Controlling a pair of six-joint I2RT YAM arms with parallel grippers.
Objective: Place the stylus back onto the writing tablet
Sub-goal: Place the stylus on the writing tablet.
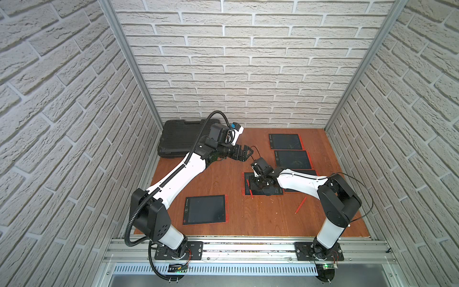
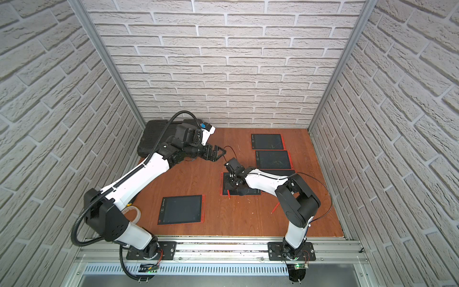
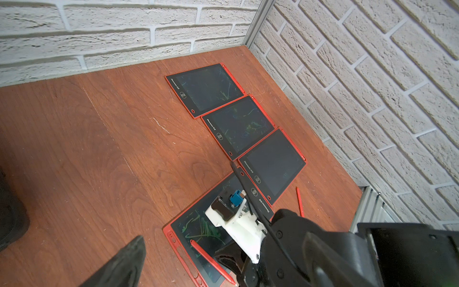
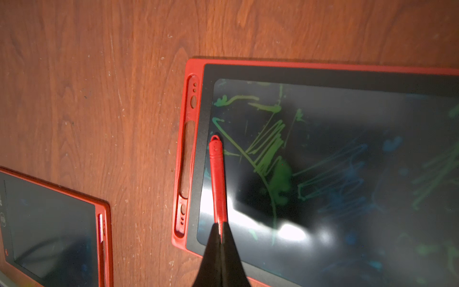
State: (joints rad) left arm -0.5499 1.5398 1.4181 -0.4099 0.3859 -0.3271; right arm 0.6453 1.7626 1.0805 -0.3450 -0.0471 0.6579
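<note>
The red stylus (image 4: 218, 179) lies on the scribbled screen of the writing tablet (image 4: 323, 70), just beside its side slot (image 4: 190, 159), the right jaws clenched on its shaft, while the left jaws hang released above the bench (image 1: 218, 179)

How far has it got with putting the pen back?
Done: the right fingers are shut on the red stylus. In hand: it's held over the scribbled writing tablet. Left, probably: seating it in the empty side slot, then letting go.
</note>
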